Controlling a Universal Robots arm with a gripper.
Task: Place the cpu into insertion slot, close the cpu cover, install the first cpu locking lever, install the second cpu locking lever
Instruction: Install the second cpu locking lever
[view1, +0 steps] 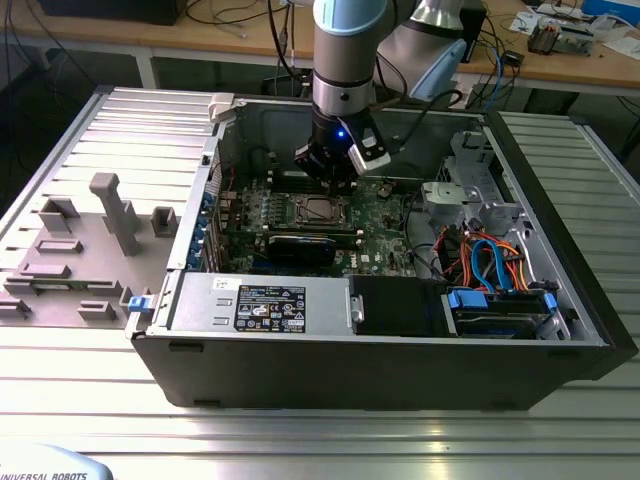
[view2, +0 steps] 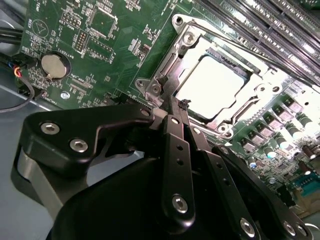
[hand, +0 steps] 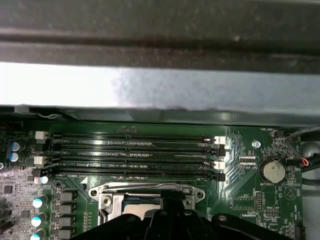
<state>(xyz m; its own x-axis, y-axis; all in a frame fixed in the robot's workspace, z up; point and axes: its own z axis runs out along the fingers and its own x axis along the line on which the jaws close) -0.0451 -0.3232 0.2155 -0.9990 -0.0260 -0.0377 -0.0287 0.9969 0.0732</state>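
Note:
In the exterior view my gripper (view1: 335, 170) hangs inside the open computer case, just above the insertion slot (view1: 320, 209) on the green board. The second wrist view shows my black fingers shut together, the gripper (view2: 181, 107) tip at a corner of the socket. Nothing shows between the fingers. The cpu (view2: 212, 84) lies in the socket, its bright silver top showing through the window of the cpu cover (view2: 272, 82), which lies flat over it. In the first wrist view the cover (hand: 145, 191) and a strip of the cpu (hand: 141, 207) sit just beyond my gripper (hand: 172, 201).
Long black memory slots (hand: 135, 155) run beside the socket, and a coin battery (view2: 51, 65) sits on the board. The case's metal wall (hand: 160, 90) rises close behind. A power supply (view1: 260, 300) and drive cables (view1: 490, 260) fill the case's near side. Grey fixture blocks (view1: 115, 210) stand on the exterior view's left.

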